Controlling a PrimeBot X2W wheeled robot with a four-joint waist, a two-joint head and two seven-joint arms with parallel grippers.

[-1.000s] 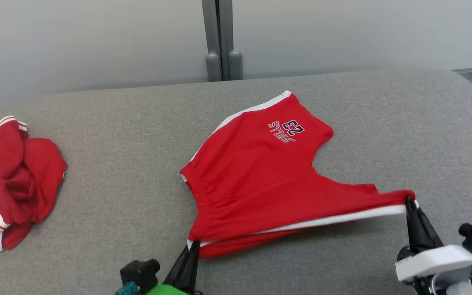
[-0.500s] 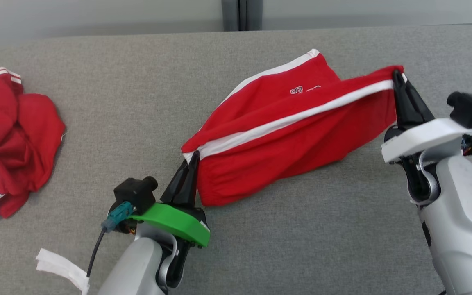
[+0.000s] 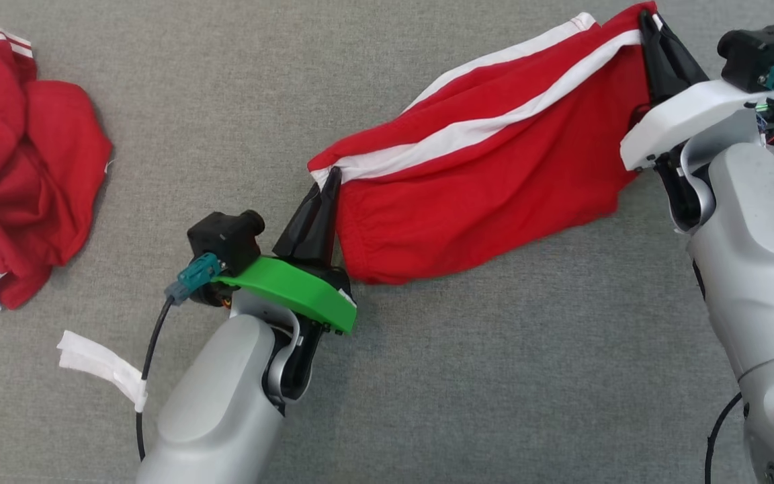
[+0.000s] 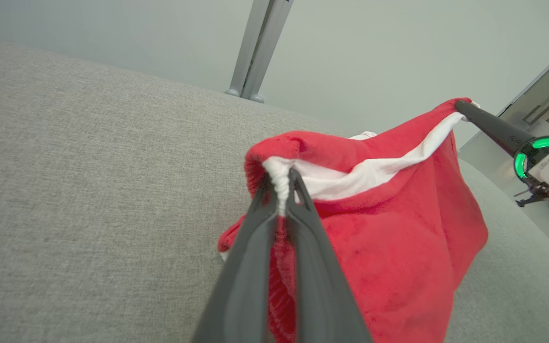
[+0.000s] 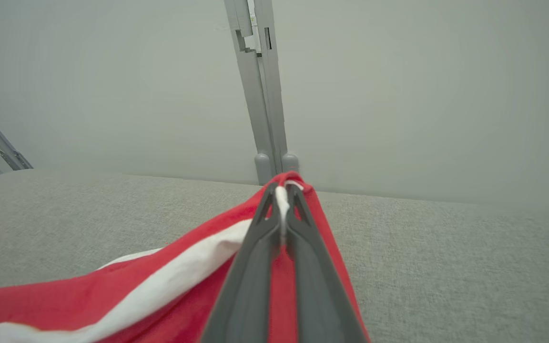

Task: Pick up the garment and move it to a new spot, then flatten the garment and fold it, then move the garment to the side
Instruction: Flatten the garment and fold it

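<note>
The red garment (image 3: 488, 181) is hanging stretched between the two grippers over the grey padded surface (image 3: 494, 376), its white-striped edge pulled taut and its lower folds sagging. The left gripper (image 3: 332, 178) is pinching the near corner, fingers clamped on the cloth, its forearm reaching up from the head view's bottom edge. The right gripper (image 3: 647, 19) is clenching the far corner, its pale arm extending forward along the right side. A crumpled red cloth (image 3: 17, 154) is lying well apart on the left.
</note>
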